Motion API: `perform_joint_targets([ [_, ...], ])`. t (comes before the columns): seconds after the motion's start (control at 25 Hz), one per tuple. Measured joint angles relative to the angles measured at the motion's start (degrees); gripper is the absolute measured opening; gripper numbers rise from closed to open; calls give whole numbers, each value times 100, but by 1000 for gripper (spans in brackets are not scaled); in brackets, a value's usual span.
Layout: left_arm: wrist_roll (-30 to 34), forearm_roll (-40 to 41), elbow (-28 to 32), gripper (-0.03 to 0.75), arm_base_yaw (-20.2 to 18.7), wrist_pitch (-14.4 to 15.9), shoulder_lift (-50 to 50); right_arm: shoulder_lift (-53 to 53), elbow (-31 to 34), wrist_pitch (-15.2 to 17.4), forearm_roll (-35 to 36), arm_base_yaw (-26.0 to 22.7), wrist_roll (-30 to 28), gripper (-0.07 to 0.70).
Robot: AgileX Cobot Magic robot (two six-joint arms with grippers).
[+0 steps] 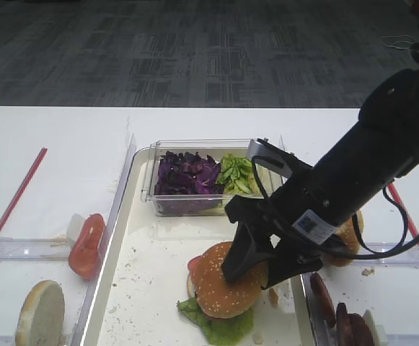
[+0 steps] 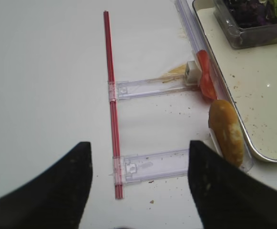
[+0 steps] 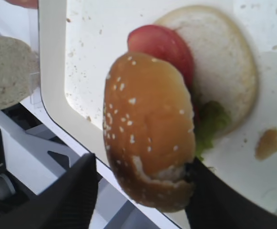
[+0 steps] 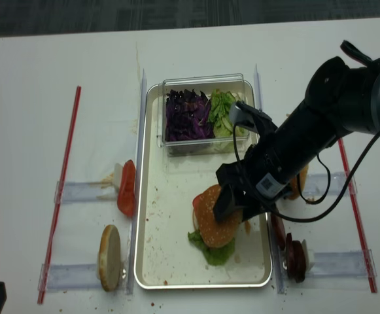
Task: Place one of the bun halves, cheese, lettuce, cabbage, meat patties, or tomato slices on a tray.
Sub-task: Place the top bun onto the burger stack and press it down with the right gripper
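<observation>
The sesame bun top (image 1: 223, 281) lies tilted on a stack of tomato slice (image 3: 162, 43), lettuce (image 3: 210, 124) and a pale bun base (image 3: 224, 62) on the off-white tray (image 1: 144, 274). My right gripper (image 1: 256, 270) straddles the bun top (image 3: 148, 129) and is open: one finger (image 3: 71, 191) stands clear of it, the other touches its edge. Purple cabbage (image 1: 187, 176) and green lettuce strips (image 1: 236, 175) fill a clear box at the tray's far end. Meat patties (image 1: 339, 310) stand right of the tray. My left gripper (image 2: 138, 176) is open over bare table.
Left of the tray, a tomato slice (image 1: 86, 245) and a bun half (image 1: 40, 313) stand in clear plastic holders. Another bun (image 4: 301, 180) sits behind my right arm. Red strips (image 4: 62, 190) mark both table sides. Crumbs dot the tray.
</observation>
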Motion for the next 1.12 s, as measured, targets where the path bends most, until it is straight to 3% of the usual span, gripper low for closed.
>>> perform_joint_targets([
  [0.32, 0, 0, 0, 438, 0, 0, 0, 0, 0, -34, -261, 0, 106, 450],
  [1.12, 0, 0, 0, 438, 0, 0, 0, 0, 0, -84, -466, 0, 135, 608],
])
